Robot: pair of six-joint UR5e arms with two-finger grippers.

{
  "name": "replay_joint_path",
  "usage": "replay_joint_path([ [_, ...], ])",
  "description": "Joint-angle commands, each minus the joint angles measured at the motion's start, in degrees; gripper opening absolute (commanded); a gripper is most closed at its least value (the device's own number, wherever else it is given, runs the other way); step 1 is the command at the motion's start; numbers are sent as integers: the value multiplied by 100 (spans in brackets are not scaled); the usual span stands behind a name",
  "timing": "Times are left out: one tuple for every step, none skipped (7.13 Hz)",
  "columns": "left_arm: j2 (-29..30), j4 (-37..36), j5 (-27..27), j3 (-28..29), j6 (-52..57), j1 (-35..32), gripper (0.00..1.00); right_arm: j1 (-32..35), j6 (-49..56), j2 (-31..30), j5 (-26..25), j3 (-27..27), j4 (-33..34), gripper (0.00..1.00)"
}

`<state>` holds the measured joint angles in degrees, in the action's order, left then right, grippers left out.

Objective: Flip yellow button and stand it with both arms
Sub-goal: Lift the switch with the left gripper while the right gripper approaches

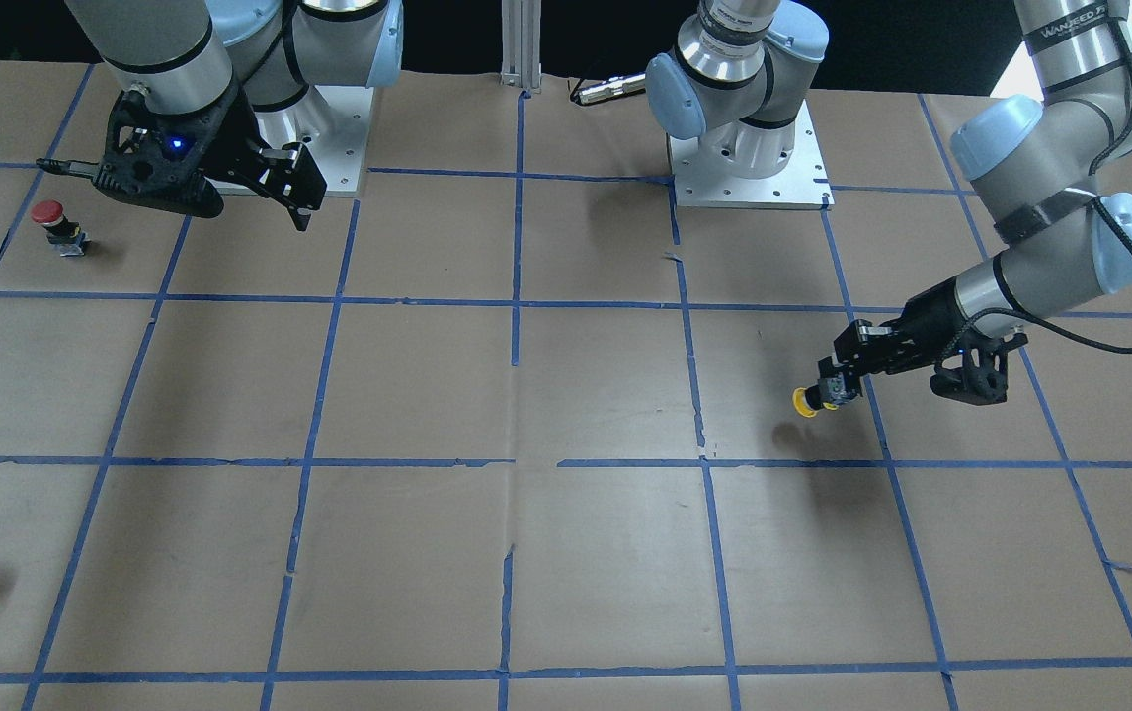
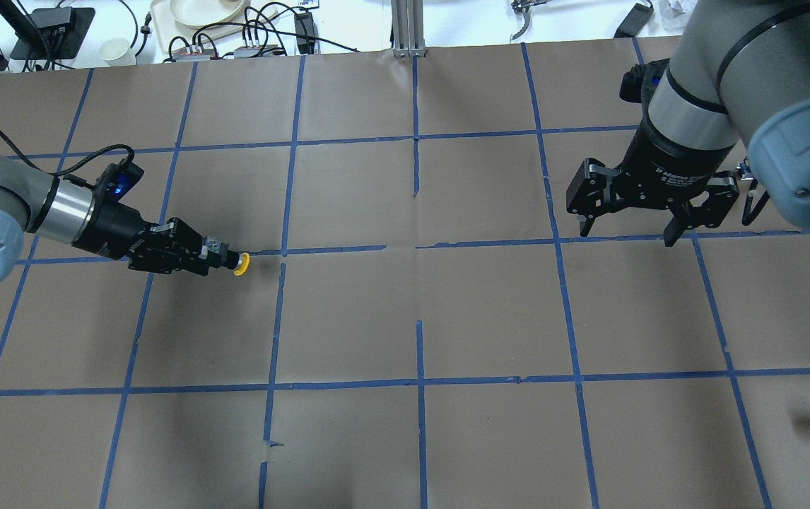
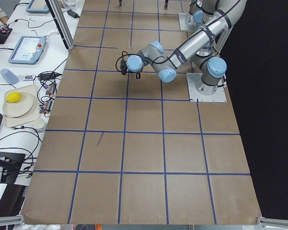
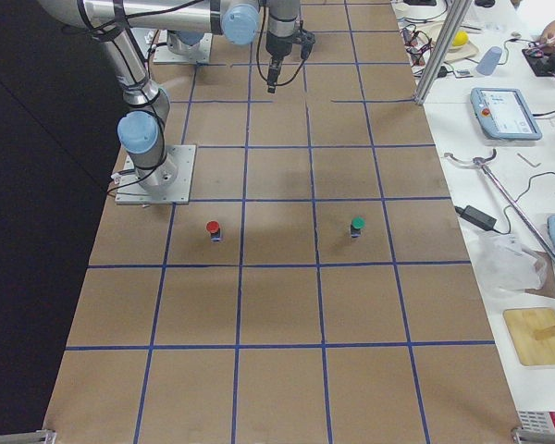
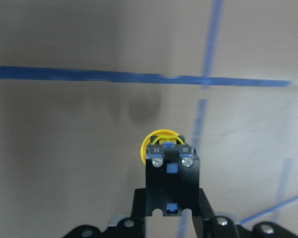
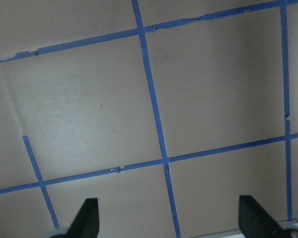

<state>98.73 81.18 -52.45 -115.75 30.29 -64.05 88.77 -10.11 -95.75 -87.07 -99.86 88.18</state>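
Your left gripper (image 2: 207, 254) is clamping the yellow button (image 2: 237, 263) by its body, cap sideways. Your right gripper (image 2: 625, 235) is hanging wide open, empty; align it squarely on the cap.

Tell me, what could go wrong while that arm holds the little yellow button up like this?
1. The left gripper pinches the yellow button only by the rear of its black body. It seems lifted off the table, so a slip could drop it.
2. The open right gripper hangs far across the table. In a hand-over, little but the cap stands free to grab, so the two grippers might bump.
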Motion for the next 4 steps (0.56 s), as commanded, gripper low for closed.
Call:
replay_joint_path([
  [-204,223,2069,-646,12,-606,27,-376,-44,3,1116,80,6,100],
  [-205,223,3273,-937,21,-931,27,-657,-314,3,1809,220,-11,100],
  [-214,223,4242,-1018,3,-1361,27,-894,-621,12,2529,230,-11,100],
  [-214,180,4878,-1037,-14,-1896,27,-966,-1016,21,3076,204,6,100],
])
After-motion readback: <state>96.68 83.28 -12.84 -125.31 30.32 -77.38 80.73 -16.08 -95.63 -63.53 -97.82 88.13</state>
